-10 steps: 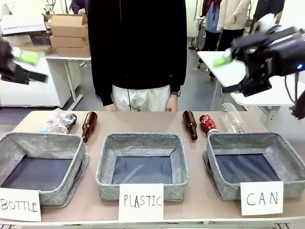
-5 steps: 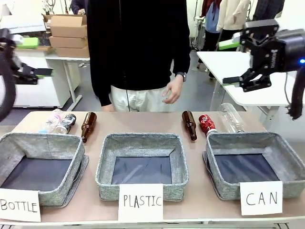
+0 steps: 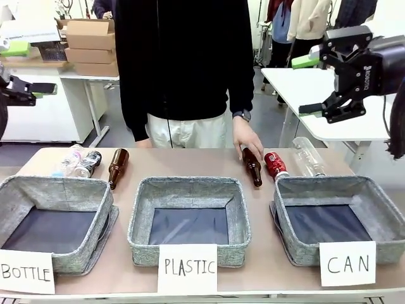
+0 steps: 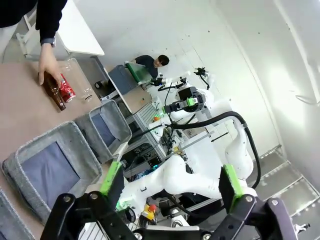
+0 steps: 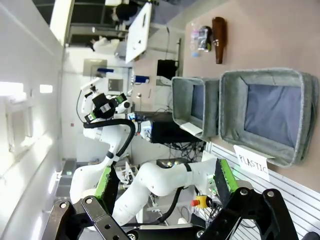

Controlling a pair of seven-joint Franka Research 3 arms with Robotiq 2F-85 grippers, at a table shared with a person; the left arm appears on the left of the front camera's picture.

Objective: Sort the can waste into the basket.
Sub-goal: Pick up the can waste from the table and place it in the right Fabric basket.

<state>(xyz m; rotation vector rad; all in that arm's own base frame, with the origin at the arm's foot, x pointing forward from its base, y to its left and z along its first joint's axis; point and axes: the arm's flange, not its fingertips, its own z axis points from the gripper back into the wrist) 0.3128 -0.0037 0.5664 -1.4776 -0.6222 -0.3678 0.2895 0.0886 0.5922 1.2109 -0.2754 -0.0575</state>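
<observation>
A shiny red can [image 3: 275, 164] lies on the table just behind the CAN basket [image 3: 300, 251], also in the left wrist view as red can [image 4: 66, 90] beside the basket [image 4: 102, 125]. A black can [image 3: 90, 162] lies at the far left behind the BOTTLE basket; the right wrist view shows this black can [image 5: 204, 39] too. My right gripper [image 3: 305, 85] hangs open high at the right, well above the cans. My left gripper [image 3: 31, 68] hangs open high at the left. Both wrist views show open, empty jaws: left gripper [image 4: 171, 182], right gripper [image 5: 166, 182].
The person's hand [image 3: 247, 142] rests on a brown bottle [image 3: 253, 166] next to the red can. A clear bottle [image 3: 307, 157] lies right of it. Another brown bottle [image 3: 118, 167] and a clear bottle [image 3: 68, 161] lie at the left. PLASTIC basket [image 3: 190, 185] and BOTTLE basket [image 3: 57, 183] stand in front.
The person's hand has come down onto the brown bottle beside the red can. My left gripper has drifted up and left; the right gripper has steadied high at the right.
</observation>
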